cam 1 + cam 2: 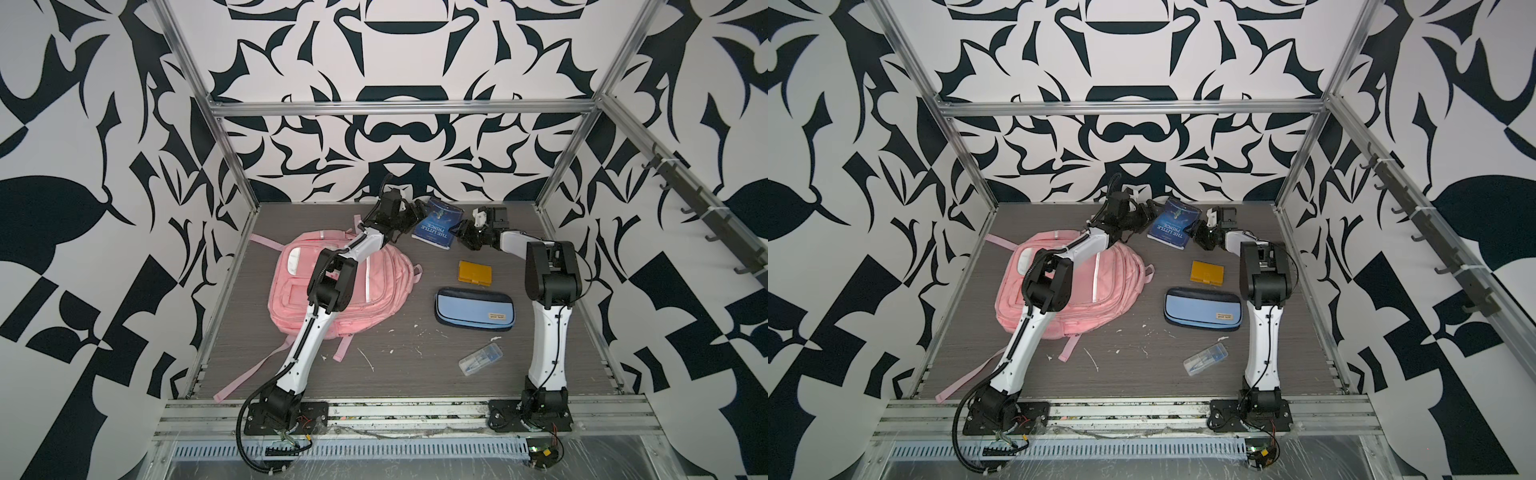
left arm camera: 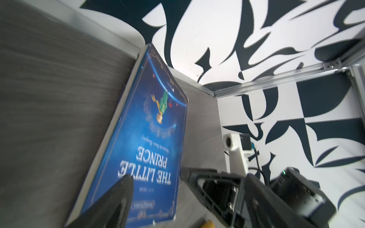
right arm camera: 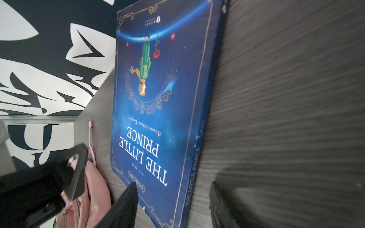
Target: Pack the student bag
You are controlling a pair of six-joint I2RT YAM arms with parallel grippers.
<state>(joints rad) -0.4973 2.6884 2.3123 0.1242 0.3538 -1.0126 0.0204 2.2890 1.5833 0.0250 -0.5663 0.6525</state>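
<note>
Pink student bag (image 1: 382,286) flat on the left side of the grey worktop (image 1: 415,374), under the left arm (image 1: 313,336). Blue book (image 1: 438,224) at the back, near the bag's top. Left tool (image 1: 417,212) wide open at one side of the book; right tool (image 1: 456,230) open at the other, spine edge between its jaws, not squeezed. Light-blue pencil case (image 1: 473,311) near the right arm (image 1: 548,332).

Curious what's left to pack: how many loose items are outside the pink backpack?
4: a blue book at the back, an orange case mid-table, a light-blue pencil case in front of it, a clear plastic box nearest the front. Others may hide under the backpack.
</note>
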